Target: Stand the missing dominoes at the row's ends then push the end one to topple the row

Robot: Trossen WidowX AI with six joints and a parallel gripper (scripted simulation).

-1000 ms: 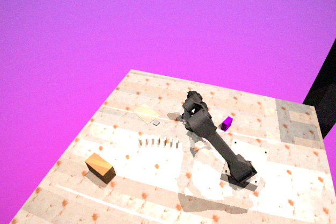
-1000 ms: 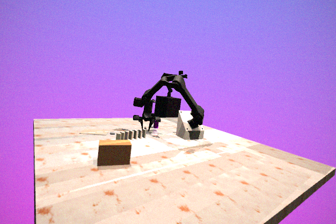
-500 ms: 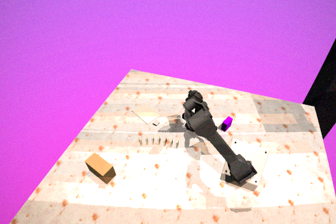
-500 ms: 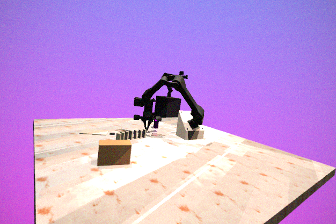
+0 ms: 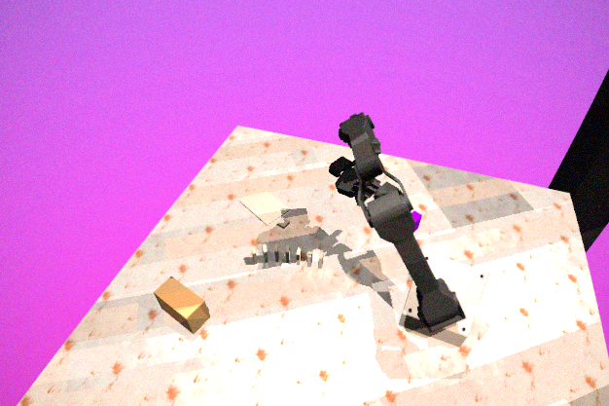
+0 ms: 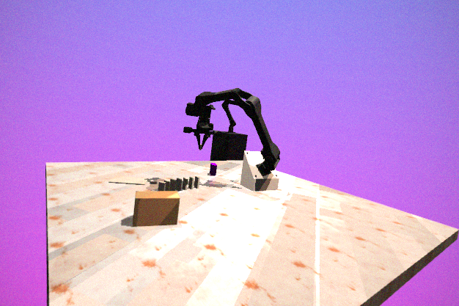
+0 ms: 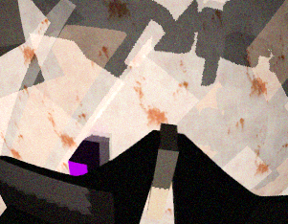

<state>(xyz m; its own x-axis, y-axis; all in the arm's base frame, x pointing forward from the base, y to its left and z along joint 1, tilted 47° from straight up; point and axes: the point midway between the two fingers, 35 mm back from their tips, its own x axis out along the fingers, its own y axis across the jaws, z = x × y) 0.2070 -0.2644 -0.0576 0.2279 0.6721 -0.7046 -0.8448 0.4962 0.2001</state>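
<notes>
Several pale dominoes [image 5: 287,254] [image 6: 179,184] stand upright in a spaced row left of the arm. Another small domino [image 5: 283,224] [image 6: 152,183] lies flat behind the row, in shadow. My gripper [image 6: 200,147] [image 7: 166,139] is shut on a domino [image 7: 166,168], which shows as a narrow strip with a dark end between the fingertips in the wrist view. The gripper hangs well above the table, with its fingers pointing down. In the top view the fingertips cannot be made out, and in the exterior view the held domino is too small to tell from them.
A purple block [image 5: 416,220] [image 6: 213,169] [image 7: 77,168] stands near the arm base. An orange-brown box [image 5: 182,299] [image 6: 155,210] stands on the far side of the row from the arm. A thin pale square [image 5: 265,205] [image 6: 125,183] lies flat behind the row.
</notes>
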